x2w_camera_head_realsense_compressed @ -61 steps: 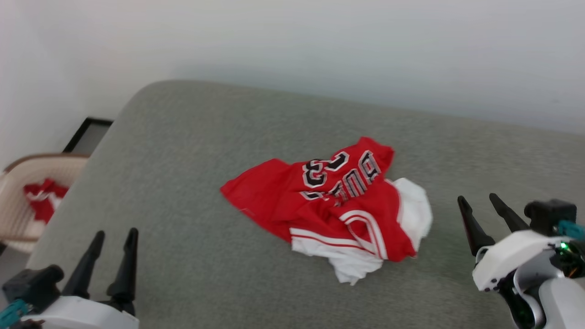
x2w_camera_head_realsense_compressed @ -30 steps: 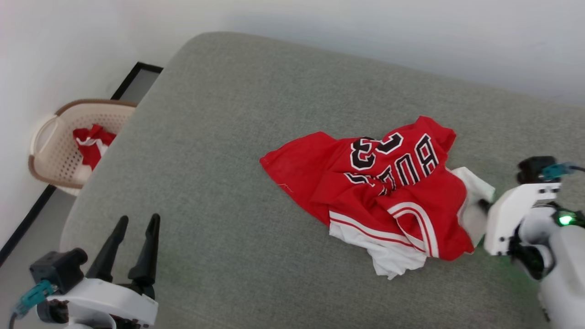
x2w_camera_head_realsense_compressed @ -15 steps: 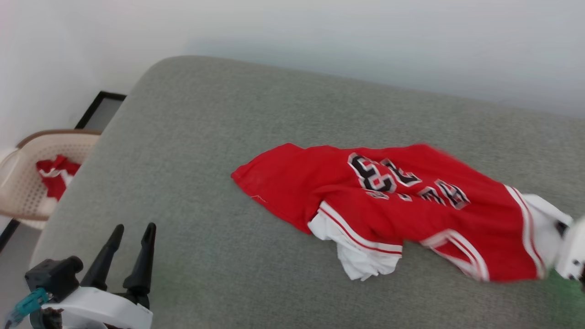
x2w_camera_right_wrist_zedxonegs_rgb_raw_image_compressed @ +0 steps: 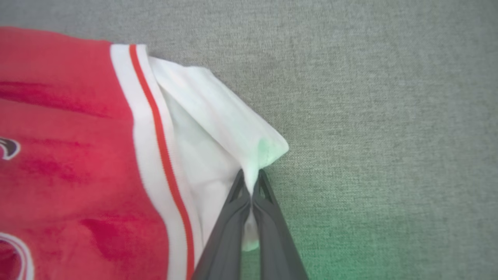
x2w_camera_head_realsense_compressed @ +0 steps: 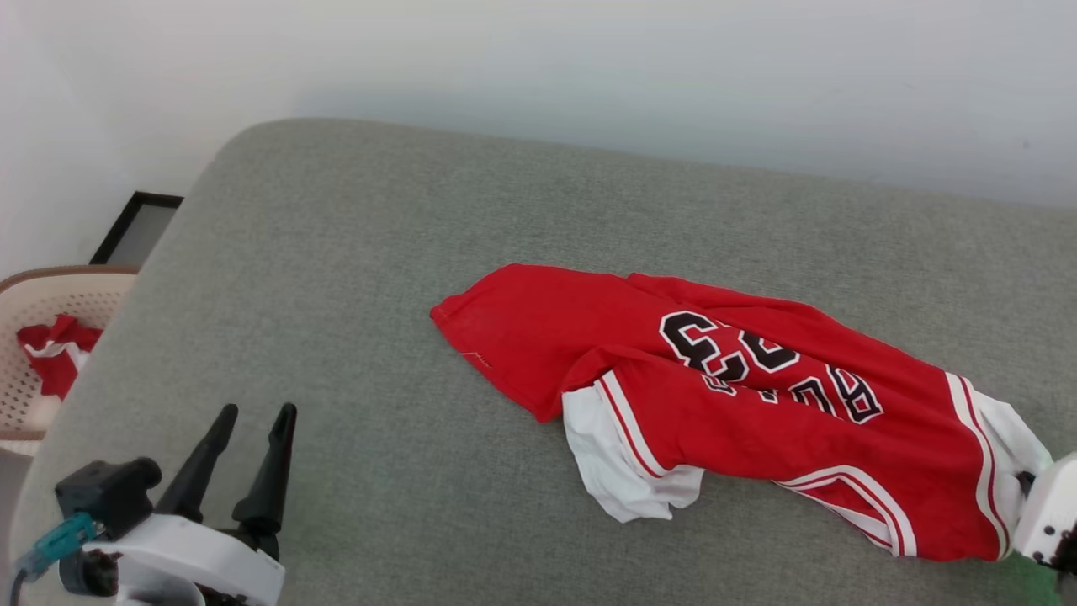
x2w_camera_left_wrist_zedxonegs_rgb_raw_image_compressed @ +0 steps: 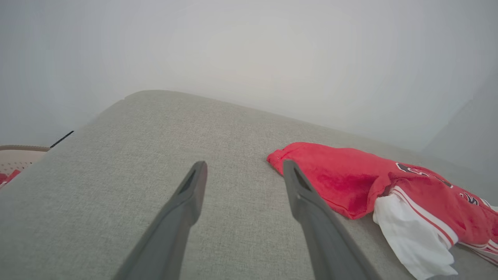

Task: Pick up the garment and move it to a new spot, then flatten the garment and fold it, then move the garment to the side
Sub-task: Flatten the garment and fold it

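Note:
The garment (x2w_camera_head_realsense_compressed: 724, 396), a red jersey with white sleeves, striped trim and black lettering, lies stretched out across the grey cushion (x2w_camera_head_realsense_compressed: 379, 278), its hem end to the left. My right gripper (x2w_camera_right_wrist_zedxonegs_rgb_raw_image_compressed: 251, 177) is shut on the edge of a white sleeve (x2w_camera_right_wrist_zedxonegs_rgb_raw_image_compressed: 218, 128); in the head view its white body sits at the lower right edge, against that sleeve (x2w_camera_head_realsense_compressed: 1005, 429). My left gripper (x2w_camera_head_realsense_compressed: 257, 412) is open and apart from the cloth at the lower left. The left wrist view has the jersey's red hem corner (x2w_camera_left_wrist_zedxonegs_rgb_raw_image_compressed: 295, 153) just right of its fingers (x2w_camera_left_wrist_zedxonegs_rgb_raw_image_compressed: 194, 186).
A beige perforated basket (x2w_camera_head_realsense_compressed: 42, 290) holding red and white cloth stands on the floor at the left, below the cushion's edge. A pale wall runs behind the cushion. Bare grey cushion extends in front of and left of the jersey.
My right gripper closed on the white sleeve and dragged it to the right, stretching the crumpled jersey out lengthwise. The head camera shifted between frames. The left gripper stayed open in place.

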### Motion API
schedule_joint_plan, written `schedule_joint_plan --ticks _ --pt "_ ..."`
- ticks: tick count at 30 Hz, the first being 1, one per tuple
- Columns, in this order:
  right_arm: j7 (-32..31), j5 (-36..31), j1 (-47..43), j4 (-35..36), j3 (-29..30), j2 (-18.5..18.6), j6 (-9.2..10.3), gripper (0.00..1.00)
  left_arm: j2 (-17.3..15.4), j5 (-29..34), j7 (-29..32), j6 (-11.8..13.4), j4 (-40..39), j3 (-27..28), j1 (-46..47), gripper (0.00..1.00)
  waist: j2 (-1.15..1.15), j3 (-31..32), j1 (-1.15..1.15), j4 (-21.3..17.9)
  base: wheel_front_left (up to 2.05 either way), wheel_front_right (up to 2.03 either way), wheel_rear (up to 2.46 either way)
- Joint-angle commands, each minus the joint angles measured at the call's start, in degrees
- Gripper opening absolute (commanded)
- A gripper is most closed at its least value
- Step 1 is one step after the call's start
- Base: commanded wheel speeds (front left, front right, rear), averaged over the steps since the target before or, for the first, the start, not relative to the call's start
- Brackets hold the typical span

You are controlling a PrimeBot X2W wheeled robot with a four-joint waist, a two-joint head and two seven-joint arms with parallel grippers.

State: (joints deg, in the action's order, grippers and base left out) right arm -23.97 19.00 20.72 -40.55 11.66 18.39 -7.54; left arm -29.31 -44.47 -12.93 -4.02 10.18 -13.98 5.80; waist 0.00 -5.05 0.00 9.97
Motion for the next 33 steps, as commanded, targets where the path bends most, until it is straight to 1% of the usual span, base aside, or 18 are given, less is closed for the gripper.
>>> schedule_joint_plan --ticks 1,2,6,9,13,17,19,22,26,30,33 --pt "-0.11 -0.71 0.2 -1.24 -0.17 -1.07 0.1 0.78 -0.45 -0.08 0.45 -0.18 -0.02 -0.15 0.81 1.0 0.0 -0.29 0.0 -0.61 0.0 0.0 0.0" --pt "-0.13 -1.02 0.86 -1.52 -0.23 -1.11 0.09 1.0 -0.65 -0.07 0.83 -0.31 -0.11 -0.34 1.21 1.0 0.0 -0.38 0.0 -0.85 0.0 0.0 0.0" --pt "-0.45 -1.61 2.61 -1.56 -0.73 -1.45 0.09 1.0 -1.24 -0.18 2.4 -0.61 -0.46 -0.97 2.25 1.0 0.0 -0.51 0.0 -1.88 0.0 0.0 0.0" --pt "-0.45 -1.77 3.91 -0.11 -1.19 -1.25 0.1 1.0 -2.11 -0.47 5.02 -1.08 -1.3 -1.79 3.73 1.0 0.0 -0.41 0.0 -3.23 0.0 0.0 0.0" --pt "0.26 -1.31 3.8 2.98 -2.19 -1.51 0.1 1.0 -3.79 -1.4 10.14 -1.61 -2.53 -3.26 6.56 1.0 0.0 -0.11 0.0 -5.38 0.0 0.0 0.0" --pt "2.88 -0.45 1.9 7.86 -2.59 -2.2 0.09 1.0 -4.98 -3.03 16.77 -2.14 -3.62 -5.08 10.39 1.0 0.0 0.03 0.0 -7.69 0.0 0.0 0.0" --pt "5.17 0.19 0.95 10.63 -3.0 -2.47 0.1 1.0 -5.51 -3.79 20.91 -2.26 -4.22 -6.44 12.65 1.0 0.0 0.03 0.0 -8.86 0.0 0.0 0.0" --pt "8.99 0.7 -0.92 14.49 -4.03 -3.31 0.1 1.0 -5.59 -4.67 27.71 -1.66 -4.97 -8.63 15.83 1.0 0.0 0.19 0.0 -10.54 0.0 0.0 0.0" --pt "14.86 0.02 -3.3 19.08 -5.13 -4.15 0.1 1.0 -5.18 -5.91 36.61 -1.04 -5.5 -11.8 19.85 1.0 0.0 0.39 0.0 -12.85 0.0 0.0 0.0" --pt "20.15 -0.83 -5.38 22.65 -5.92 -5.81 0.1 1.0 -4.39 -7.47 44.02 -0.49 -5.57 -14.47 22.67 1.0 0.0 0.28 0.0 -15.24 0.0 0.0 0.0" --pt "22.77 -1.53 -6.55 24.81 -5.96 -7.15 0.1 1.0 -4.04 -8.51 48.6 -0.06 -5.15 -16.15 23.76 1.0 0.0 -0.08 0.0 -16.92 0.0 0.0 0.0"
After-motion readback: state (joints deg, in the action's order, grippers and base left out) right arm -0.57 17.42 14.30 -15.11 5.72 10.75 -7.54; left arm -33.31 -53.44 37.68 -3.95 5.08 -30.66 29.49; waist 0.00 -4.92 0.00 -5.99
